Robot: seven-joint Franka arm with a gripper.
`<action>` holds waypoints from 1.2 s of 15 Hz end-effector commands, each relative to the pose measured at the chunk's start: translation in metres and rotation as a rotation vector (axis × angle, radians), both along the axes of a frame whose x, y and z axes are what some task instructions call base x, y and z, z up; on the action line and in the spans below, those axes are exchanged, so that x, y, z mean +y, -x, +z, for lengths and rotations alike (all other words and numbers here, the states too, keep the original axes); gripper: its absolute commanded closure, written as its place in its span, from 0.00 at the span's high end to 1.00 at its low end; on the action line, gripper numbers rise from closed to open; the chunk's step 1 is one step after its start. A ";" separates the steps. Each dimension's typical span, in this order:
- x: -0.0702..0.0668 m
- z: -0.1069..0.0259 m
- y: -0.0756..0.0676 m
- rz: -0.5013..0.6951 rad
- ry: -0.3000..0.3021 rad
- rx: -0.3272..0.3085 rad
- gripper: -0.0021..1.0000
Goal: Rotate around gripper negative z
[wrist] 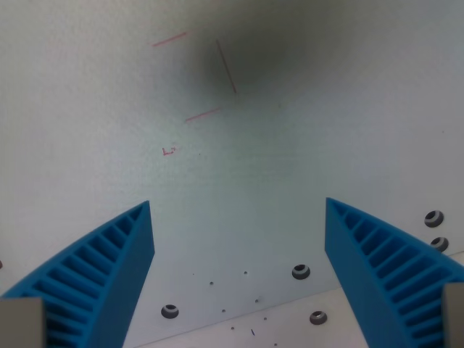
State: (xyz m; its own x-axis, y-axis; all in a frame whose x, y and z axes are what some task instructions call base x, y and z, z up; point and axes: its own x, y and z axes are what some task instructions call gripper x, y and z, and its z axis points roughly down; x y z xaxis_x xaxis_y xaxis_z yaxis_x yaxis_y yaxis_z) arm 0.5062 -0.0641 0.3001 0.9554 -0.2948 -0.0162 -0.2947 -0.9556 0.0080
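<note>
The tool (pixel 239 206) gapes empty, fingers (pixel 119 268) aimed apparently straight down at the table (pixel 87 130).

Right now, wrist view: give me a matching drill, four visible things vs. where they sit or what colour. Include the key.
Things:
1. gripper fingers
2. red pen lines
3. dark shadow
4. bolt holes

Descriptions:
A. top centre, blurry grey
B. blue, ribbed, bottom corners, spread apart
C. thin strokes, upper left of centre
D. small round, along the lower part of the table

Pairs: 1-B, 2-C, 3-A, 4-D
</note>
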 end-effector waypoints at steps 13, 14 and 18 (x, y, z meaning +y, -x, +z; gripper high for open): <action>0.000 0.002 0.000 0.150 -0.002 -0.004 1.00; 0.000 0.002 0.000 0.162 -0.002 -0.004 1.00; 0.000 0.002 0.000 0.209 -0.003 -0.004 1.00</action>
State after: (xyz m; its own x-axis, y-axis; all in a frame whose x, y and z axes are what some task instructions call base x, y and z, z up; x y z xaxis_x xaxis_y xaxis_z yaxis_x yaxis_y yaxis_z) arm 0.5063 -0.0634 0.3001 0.9809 -0.1940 -0.0170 -0.1939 -0.9810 0.0068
